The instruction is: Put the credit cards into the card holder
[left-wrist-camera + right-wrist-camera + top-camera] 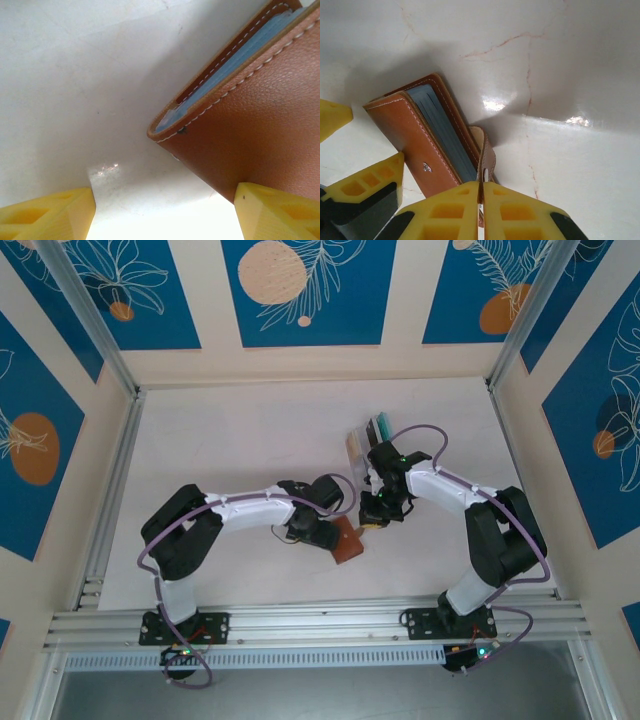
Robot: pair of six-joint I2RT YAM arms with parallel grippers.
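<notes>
The brown leather card holder (347, 540) lies on the white table between the two arms, its pale blue pockets (442, 135) showing along one edge. My right gripper (481, 187) is shut on the holder's snap tab (487, 152), which stands up pinched between the yellow fingers. From the left, my left gripper (165, 200) stands open with its jaws wide around the holder's (250, 125) corner; the right finger (280, 210) lies against the leather. Several credit cards (380, 428) stand on edge behind the right gripper (372, 512).
The cards sit in a clear slotted rack (358, 445) at mid-table. An aluminium rail (110, 480) borders the table on the left, and patterned blue walls (300, 290) close it in. Bare white table (220, 440) lies to the left and far side.
</notes>
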